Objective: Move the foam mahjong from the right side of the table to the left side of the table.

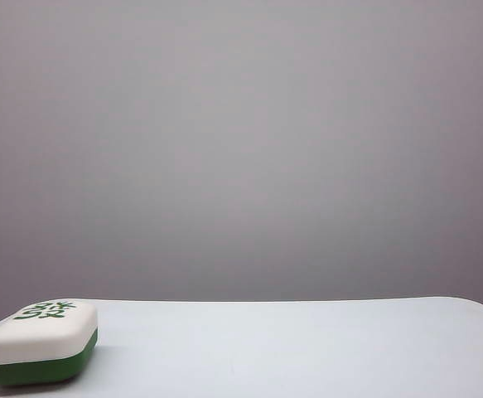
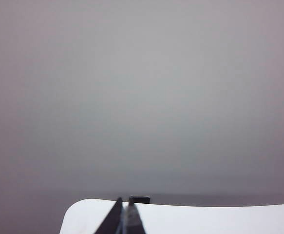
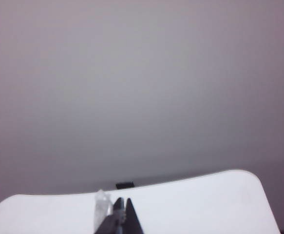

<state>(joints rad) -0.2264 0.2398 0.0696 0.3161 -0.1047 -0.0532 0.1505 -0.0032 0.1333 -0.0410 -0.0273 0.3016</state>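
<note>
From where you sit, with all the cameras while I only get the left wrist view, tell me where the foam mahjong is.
Observer: The foam mahjong lies flat on the table, at the near left of the exterior view, character side up.
Operator: Confirm nothing is gripping it.
Observer: No claw or arm appears in the exterior view; the tile sits alone.
Operator: Report the right claw.
Observer: In the right wrist view the right claw has its fingers pressed together, empty, above bare tabletop.
Operator: My left claw looks shut too. Check the tile's base.
Observer: Its dark green base layer faces down on the table, cream part on top.
</note>
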